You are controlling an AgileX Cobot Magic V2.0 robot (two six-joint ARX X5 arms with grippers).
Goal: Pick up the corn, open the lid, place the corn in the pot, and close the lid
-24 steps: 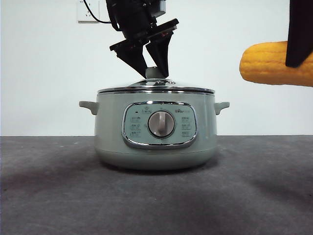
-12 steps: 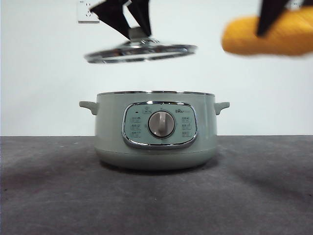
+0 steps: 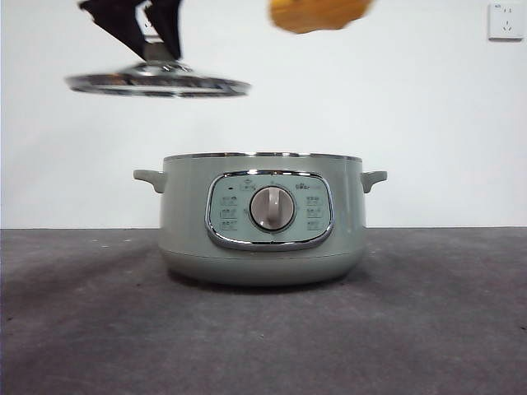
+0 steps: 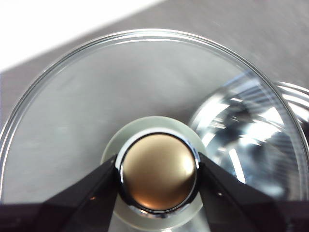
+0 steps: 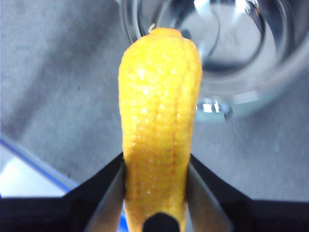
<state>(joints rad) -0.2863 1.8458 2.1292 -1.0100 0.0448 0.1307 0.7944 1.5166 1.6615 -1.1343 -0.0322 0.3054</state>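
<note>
The left claw [image 4: 158,193], clenched on the glass lid's [image 3: 156,82] knob, has carried it to the upper left, while the right claw [image 5: 155,193], gripping the corn [image 3: 319,14], has swung over the open pot [image 3: 262,218], ready to lower.

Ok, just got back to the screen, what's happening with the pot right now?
The left gripper is shut on the knob of the lid and holds it in the air, off to one side of the pot, so the pot stands open on the table. The right gripper grips the corn high above the pot, with its tip over the open rim in the right wrist view. The corn is not in the pot yet.
</note>
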